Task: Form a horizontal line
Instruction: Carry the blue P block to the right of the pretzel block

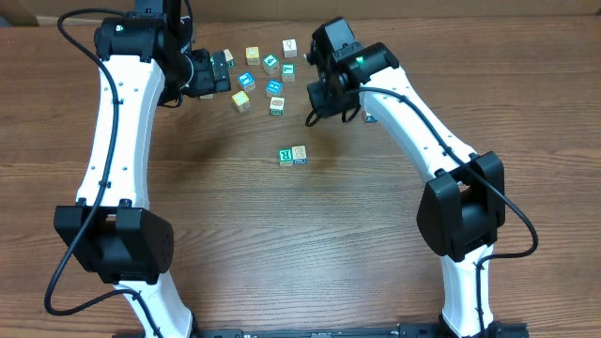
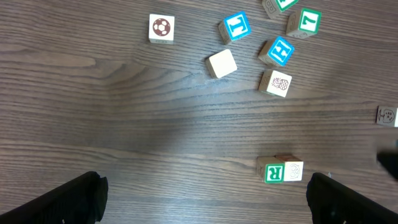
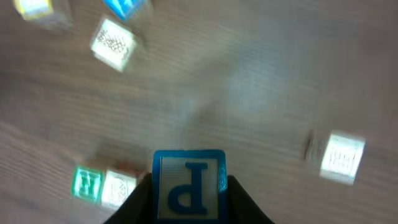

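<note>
Two cubes sit side by side mid-table: a teal "R" cube [image 1: 285, 156] with a pale patterned cube [image 1: 300, 154] touching its right side. The left wrist view shows the "R" cube [image 2: 274, 173] and the pale cube [image 2: 293, 171] together. My right gripper [image 3: 189, 198] is shut on a blue "P" cube [image 3: 189, 185], held above the table behind and to the right of the pair [image 3: 102, 185]. In the overhead view the right gripper [image 1: 326, 101] hides the "P" cube. My left gripper [image 2: 205, 202] hangs wide open and holds nothing, at the back left [image 1: 214, 73].
Several loose cubes lie scattered at the back of the table, among them a soccer-ball cube [image 2: 161, 28], a blue "T" [image 2: 236, 27], a plain pale one [image 2: 222, 63] and a green "7" [image 2: 309, 21]. A white cube [image 3: 341, 157] lies alone to the right, near the right arm [image 1: 404, 113].
</note>
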Available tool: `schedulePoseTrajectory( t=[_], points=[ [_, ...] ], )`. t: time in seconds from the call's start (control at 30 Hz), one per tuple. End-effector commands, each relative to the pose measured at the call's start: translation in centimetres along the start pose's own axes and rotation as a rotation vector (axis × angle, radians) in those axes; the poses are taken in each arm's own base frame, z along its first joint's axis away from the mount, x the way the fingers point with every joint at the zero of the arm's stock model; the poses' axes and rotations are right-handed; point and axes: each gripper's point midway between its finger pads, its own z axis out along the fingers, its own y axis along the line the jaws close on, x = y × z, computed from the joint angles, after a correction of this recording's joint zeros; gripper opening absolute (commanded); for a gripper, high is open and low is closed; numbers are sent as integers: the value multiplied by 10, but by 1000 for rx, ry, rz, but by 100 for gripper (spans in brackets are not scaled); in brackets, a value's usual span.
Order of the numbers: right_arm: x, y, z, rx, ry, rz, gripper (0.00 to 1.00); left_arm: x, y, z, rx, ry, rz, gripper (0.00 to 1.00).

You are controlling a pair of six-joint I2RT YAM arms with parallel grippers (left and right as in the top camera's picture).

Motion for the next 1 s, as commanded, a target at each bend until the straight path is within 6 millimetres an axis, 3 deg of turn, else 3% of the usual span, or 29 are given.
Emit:
schedulePoseTrajectory(
  t=[0.0, 0.2, 0.5, 0.73, 0.97],
  points=[
    [14, -5, -9, 23, 49, 155, 20, -1, -2, 1, -4, -2, -4, 100],
    [45, -9, 22, 43, 128, 212, 20, -1, -2, 1, -4, -2, -4, 100],
    [70, -12, 58, 52, 158, 253, 21, -1, -2, 1, -4, -2, -4, 100],
    [80, 4, 69, 46, 162, 215, 22, -1, -2, 1, -4, -2, -4, 100],
    [79, 7, 71, 42, 156, 208, 37, -1, -2, 1, -4, -2, -4, 100]
  ],
)
